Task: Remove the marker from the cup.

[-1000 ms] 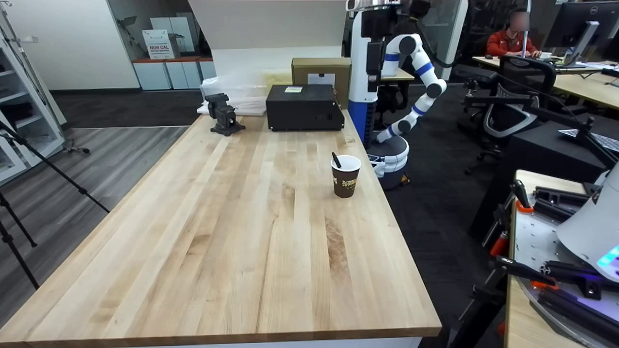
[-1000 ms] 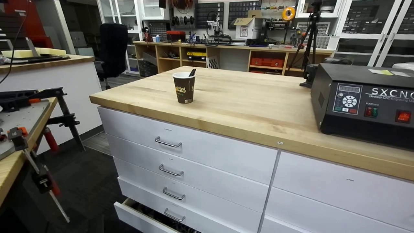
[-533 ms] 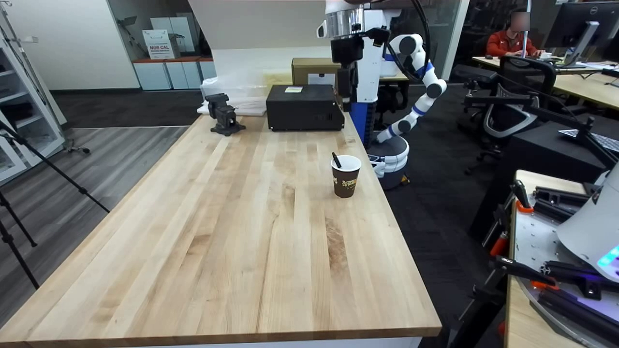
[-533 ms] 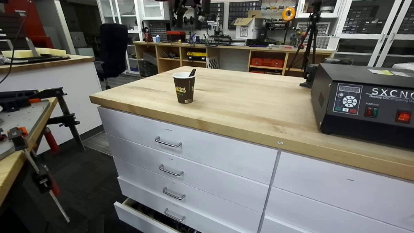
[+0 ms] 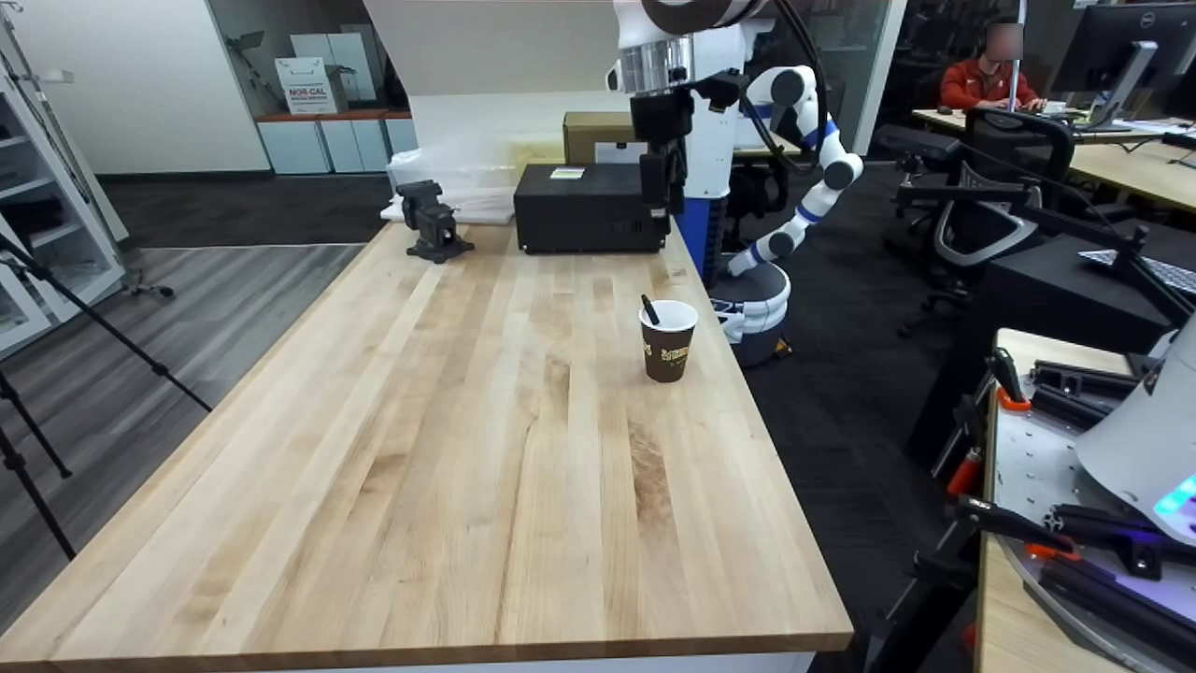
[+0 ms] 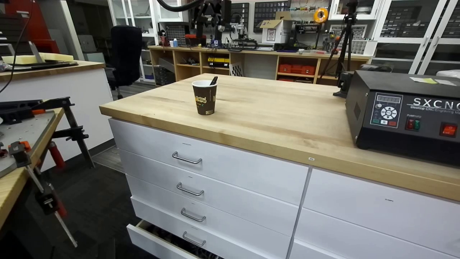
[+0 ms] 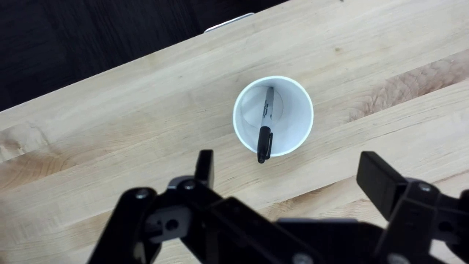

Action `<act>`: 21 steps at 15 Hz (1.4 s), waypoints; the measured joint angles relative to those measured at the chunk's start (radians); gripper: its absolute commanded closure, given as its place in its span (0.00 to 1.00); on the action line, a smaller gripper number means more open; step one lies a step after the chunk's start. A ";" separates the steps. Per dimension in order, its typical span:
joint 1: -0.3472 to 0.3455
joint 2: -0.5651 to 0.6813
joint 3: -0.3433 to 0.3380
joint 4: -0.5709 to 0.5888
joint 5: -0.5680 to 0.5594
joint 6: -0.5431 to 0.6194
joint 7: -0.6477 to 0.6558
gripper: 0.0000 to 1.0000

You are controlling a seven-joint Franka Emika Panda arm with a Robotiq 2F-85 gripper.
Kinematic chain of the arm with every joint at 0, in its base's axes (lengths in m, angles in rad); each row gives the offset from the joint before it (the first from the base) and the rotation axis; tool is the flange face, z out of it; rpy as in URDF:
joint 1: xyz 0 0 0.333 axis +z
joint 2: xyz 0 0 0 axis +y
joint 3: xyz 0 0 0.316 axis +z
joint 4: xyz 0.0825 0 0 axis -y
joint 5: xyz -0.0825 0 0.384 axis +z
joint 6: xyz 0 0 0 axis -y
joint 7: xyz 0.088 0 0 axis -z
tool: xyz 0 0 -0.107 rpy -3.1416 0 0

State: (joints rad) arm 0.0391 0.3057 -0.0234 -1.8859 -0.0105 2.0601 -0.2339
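Note:
The small dark brown cup [image 5: 667,360] with a white rim stands upright on the wooden table, near its edge. It also shows in an exterior view [image 6: 205,102] and from above in the wrist view [image 7: 293,113]. The marker [image 7: 265,141] leans inside the cup, its black capped end sticking out over the rim; the cap shows in both exterior views [image 5: 649,309] [image 6: 214,80]. My gripper [image 7: 289,168] is open and empty. In both exterior views the gripper [image 5: 662,201] [image 6: 212,25] hangs well above the table and the cup. In the wrist view the marker's cap lies toward the gap between the fingers.
A black box [image 5: 589,210] stands at one end of the wooden table [image 5: 420,467], with a small black vise [image 5: 433,224] beside it and a brown carton [image 5: 621,126] behind it. A side bench carries clamps [image 6: 36,104]. A low drawer [image 6: 158,242] is pulled out.
My gripper has moved sideways over the table and come lower, entering both exterior views more fully. The cup and the marker have not moved.

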 measured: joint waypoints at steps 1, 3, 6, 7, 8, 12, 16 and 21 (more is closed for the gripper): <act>0.000 0.001 0.000 -0.008 0.000 0.019 0.008 0.00; 0.000 0.006 0.001 -0.030 0.000 0.055 0.021 0.00; -0.002 0.039 0.002 -0.052 0.001 0.114 0.023 0.00; -0.003 0.055 0.003 -0.053 0.001 0.132 0.023 0.00; -0.004 0.071 0.005 -0.053 0.002 0.146 0.023 0.00; -0.005 0.139 0.020 -0.052 0.005 0.188 0.023 0.26; -0.004 0.187 0.039 -0.045 0.005 0.202 0.023 0.44; -0.004 0.204 0.045 -0.023 0.003 0.207 0.023 0.06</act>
State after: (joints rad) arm 0.0346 0.5101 0.0214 -1.9084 -0.0076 2.2674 -0.2111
